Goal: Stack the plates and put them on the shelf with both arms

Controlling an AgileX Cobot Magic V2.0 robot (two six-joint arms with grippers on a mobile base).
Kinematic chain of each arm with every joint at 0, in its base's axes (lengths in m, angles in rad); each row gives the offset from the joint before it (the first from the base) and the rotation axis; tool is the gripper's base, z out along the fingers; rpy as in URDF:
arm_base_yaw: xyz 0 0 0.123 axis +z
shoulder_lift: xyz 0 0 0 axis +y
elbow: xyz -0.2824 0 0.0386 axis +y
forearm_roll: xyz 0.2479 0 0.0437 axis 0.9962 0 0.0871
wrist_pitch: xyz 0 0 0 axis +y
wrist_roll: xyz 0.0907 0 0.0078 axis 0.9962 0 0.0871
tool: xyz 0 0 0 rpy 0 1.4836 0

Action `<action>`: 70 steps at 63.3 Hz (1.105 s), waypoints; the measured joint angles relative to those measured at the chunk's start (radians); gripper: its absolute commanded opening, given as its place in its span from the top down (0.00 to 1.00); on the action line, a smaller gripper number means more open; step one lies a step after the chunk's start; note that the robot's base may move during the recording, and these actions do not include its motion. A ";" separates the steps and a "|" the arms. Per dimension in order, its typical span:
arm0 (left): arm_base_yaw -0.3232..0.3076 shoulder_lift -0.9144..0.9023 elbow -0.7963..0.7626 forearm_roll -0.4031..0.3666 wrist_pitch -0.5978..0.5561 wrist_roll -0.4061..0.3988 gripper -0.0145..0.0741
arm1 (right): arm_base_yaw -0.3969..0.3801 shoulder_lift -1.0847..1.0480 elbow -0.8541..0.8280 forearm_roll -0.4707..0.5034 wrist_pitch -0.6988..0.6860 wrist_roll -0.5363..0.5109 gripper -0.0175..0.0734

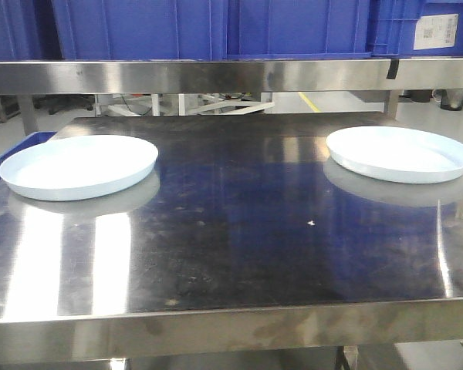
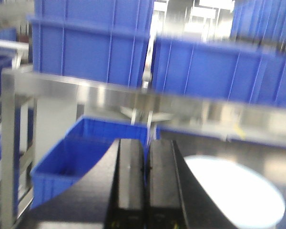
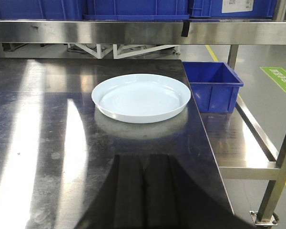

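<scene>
The left gripper (image 2: 146,143) has flat black fingers pressed together. The right gripper (image 3: 143,160), dim against dark steel, is likewise closed. Round, shallow and white, the left plate (image 1: 77,166) and right plate (image 1: 401,154) lie well apart on the glossy, smudged table (image 1: 231,254). Behind is the brushed shelf (image 1: 216,75), bearing blue crates (image 1: 216,27). All the views show a bin (image 3: 214,86).

Though the frame was blurred, the left gripper's (image 2: 146,143) black fingers (image 2: 130,171) sat pressed together, a white plate (image 2: 233,195) on the counter (image 2: 219,145) to their right, blue crates (image 2: 90,47) on the shelf (image 2: 86,90) above.
</scene>
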 measured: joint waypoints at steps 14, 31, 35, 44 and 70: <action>0.000 0.090 -0.232 0.107 0.094 -0.002 0.74 | 0.000 0.000 0.000 0.000 0.000 0.000 0.75; 0.000 0.538 -0.702 0.135 0.399 0.002 0.73 | 0.000 0.000 0.000 0.000 0.000 0.000 0.75; 0.000 0.642 -0.772 0.108 0.465 0.036 0.72 | 0.000 0.000 0.000 0.000 0.000 0.000 0.75; -0.039 0.861 -0.894 0.041 0.546 0.157 0.61 | 0.000 0.000 0.000 0.000 0.000 0.000 0.75; -0.169 1.364 -1.173 0.005 0.748 0.187 0.32 | 0.000 0.000 0.000 0.000 0.000 0.000 0.75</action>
